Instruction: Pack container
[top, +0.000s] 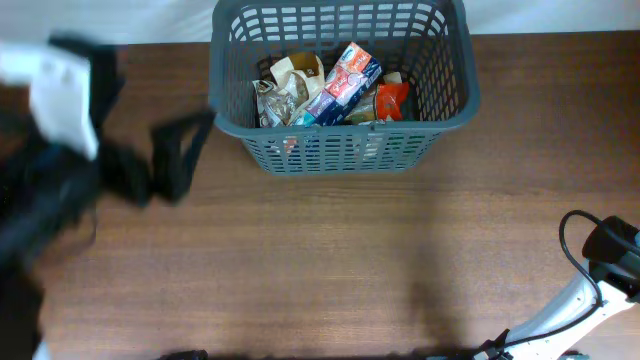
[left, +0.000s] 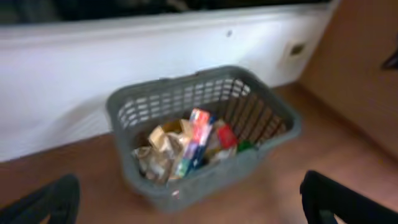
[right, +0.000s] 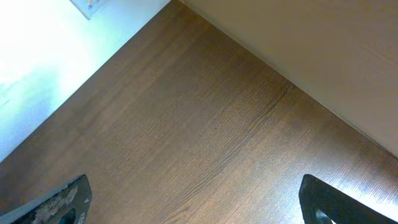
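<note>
The dark grey slotted basket (top: 445, 112) stands at the back middle of the table, also in the left wrist view (left: 273, 140). Inside lie several packets: a red, white and blue one (top: 345, 82), a crumpled tan and silver one (top: 285, 90) and a red one (top: 392, 98). My left gripper (top: 180, 150) is open and empty, blurred, to the left of the basket and apart from it (left: 189, 202). My right gripper (right: 196, 202) is open and empty over bare wood; its arm (top: 600, 270) is at the front right corner.
A white wall (left: 93, 74) runs behind the table's far edge. A black cable (top: 572, 232) loops by the right arm. Brown wooden tabletop (top: 330, 260) lies in front of the basket.
</note>
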